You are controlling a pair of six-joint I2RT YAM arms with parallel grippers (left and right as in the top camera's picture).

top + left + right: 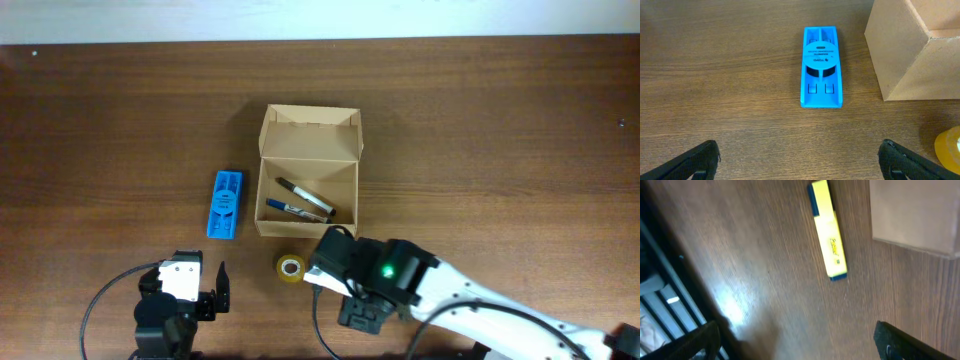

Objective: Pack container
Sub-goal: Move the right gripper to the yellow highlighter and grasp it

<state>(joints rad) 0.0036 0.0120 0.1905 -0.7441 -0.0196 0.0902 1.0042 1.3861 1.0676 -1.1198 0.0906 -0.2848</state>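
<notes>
The tan cardboard container stands open at mid-table with its flap lid folded back on the far side. Two pens lie inside. Its corner shows in the left wrist view and in the right wrist view. My left gripper is open and empty, near the front edge, in front of the blue plastic object. My right gripper is open and empty, just in front of the container. A yellow highlighter lies on the table ahead of it, hidden under the arm in the overhead view.
A flat blue plastic object lies left of the container. A yellow tape roll lies in front of the container, between the two grippers. The table's front edge is close to the right gripper.
</notes>
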